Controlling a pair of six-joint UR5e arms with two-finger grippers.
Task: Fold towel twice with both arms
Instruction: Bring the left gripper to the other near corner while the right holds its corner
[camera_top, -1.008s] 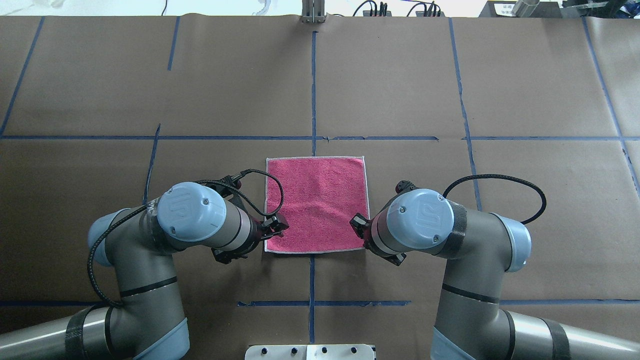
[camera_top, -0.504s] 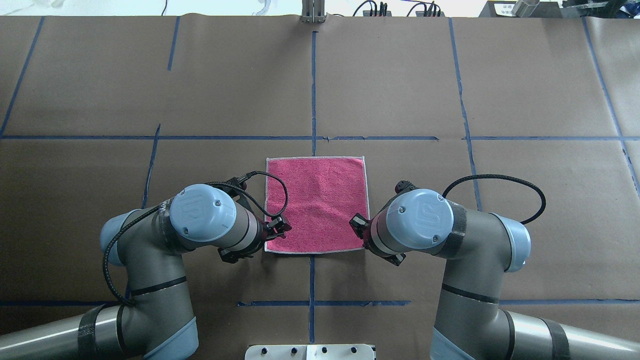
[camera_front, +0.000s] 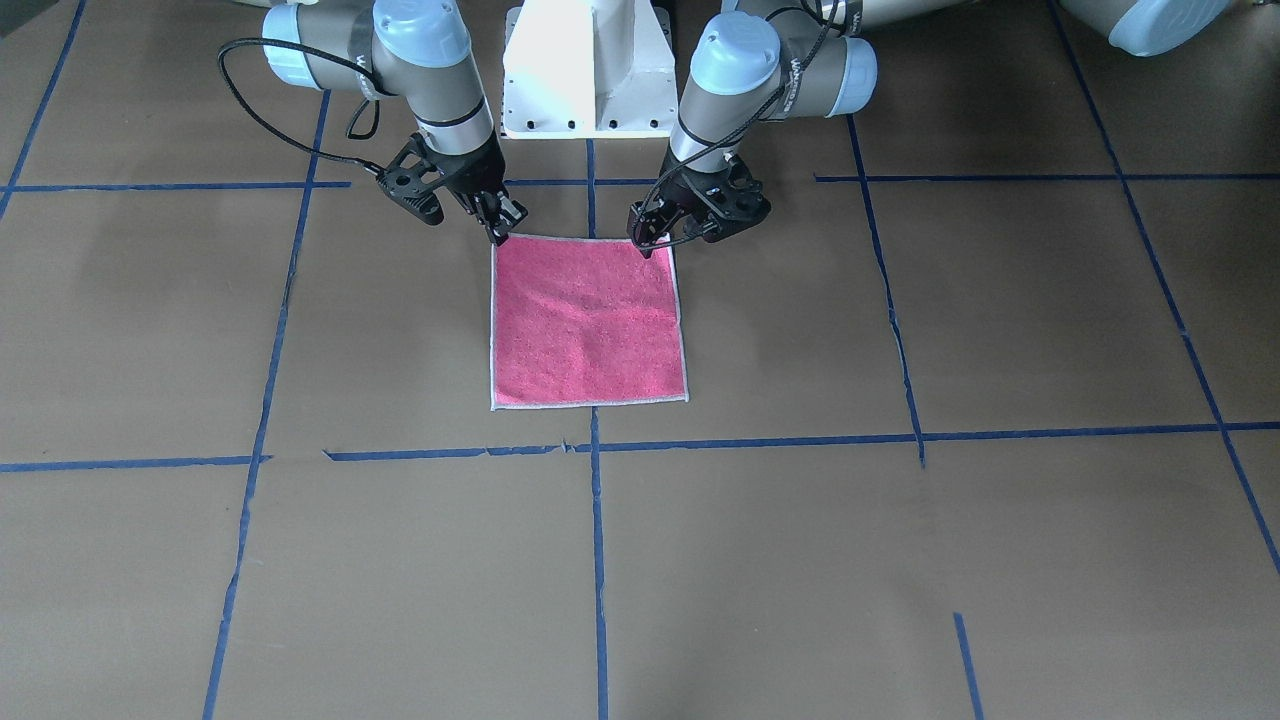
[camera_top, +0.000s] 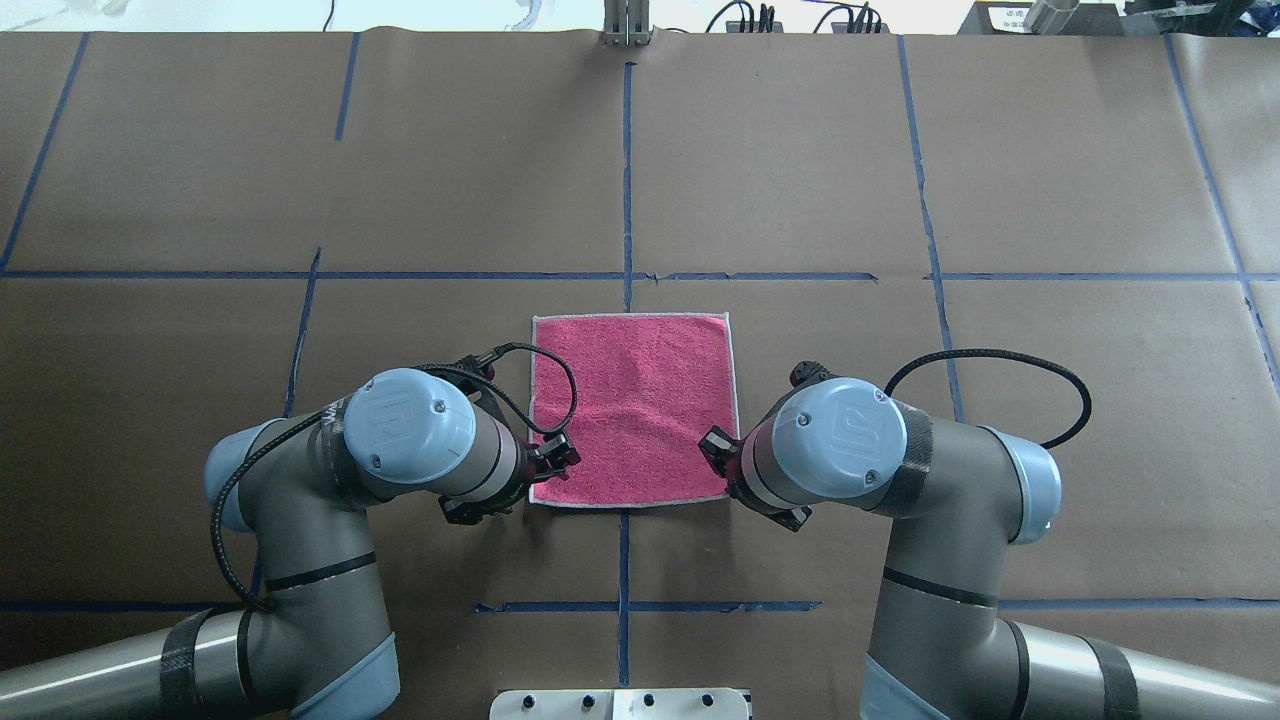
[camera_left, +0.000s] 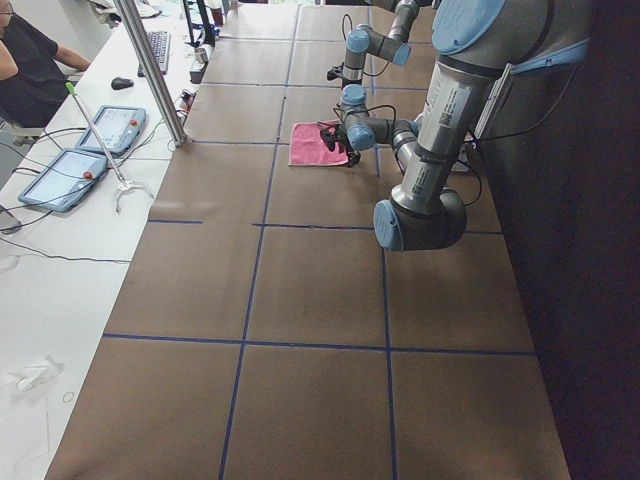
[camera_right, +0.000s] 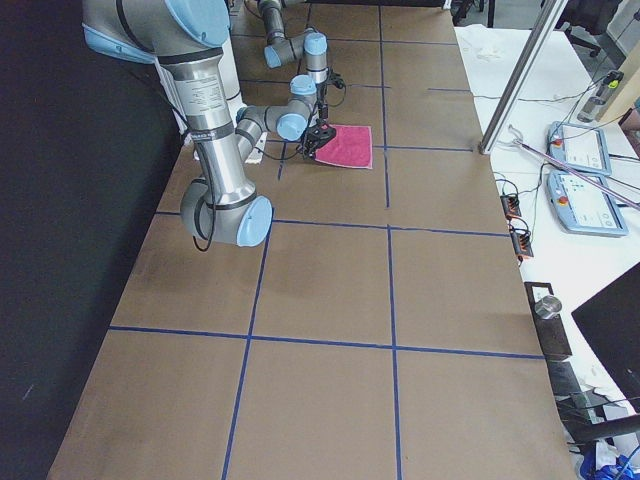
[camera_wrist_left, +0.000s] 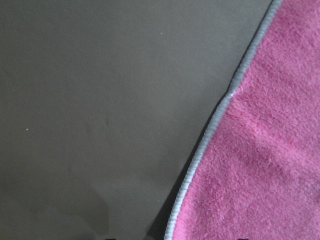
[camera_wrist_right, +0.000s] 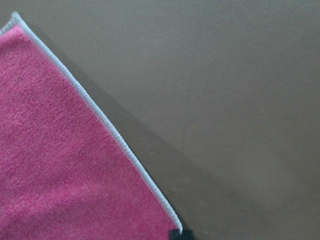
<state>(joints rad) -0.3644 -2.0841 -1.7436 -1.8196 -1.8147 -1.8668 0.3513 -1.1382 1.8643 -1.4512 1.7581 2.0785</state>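
Two arms: both were set at the near edge of the towel (camera_top: 632, 410), the left arm (camera_top: 300, 530) at its 7 o'clock corner and the right arm (camera_top: 940, 540) at its 5 o'clock corner, as read in the overhead view.
Change: within the last second the left arm was brought in toward its corner. The right arm was not moved. The towel was left flat, pink face up.
Meaning: judged as grasp alignment for the first fold; no fold had been made.
Left gripper (camera_front: 648, 240): it was placed at the stitched border; the jaws were parted; whether they were closing could not be told.
Right gripper (camera_front: 497, 228): it was placed on the corner; the jaws were shut.
Towel position: mid-table (camera_top: 900, 180), astride the central blue tape line (camera_top: 627, 170).
Writing: a "UR"-style emblem was seen on the joint caps (camera_top: 408, 425); band lettering was too small to be read.
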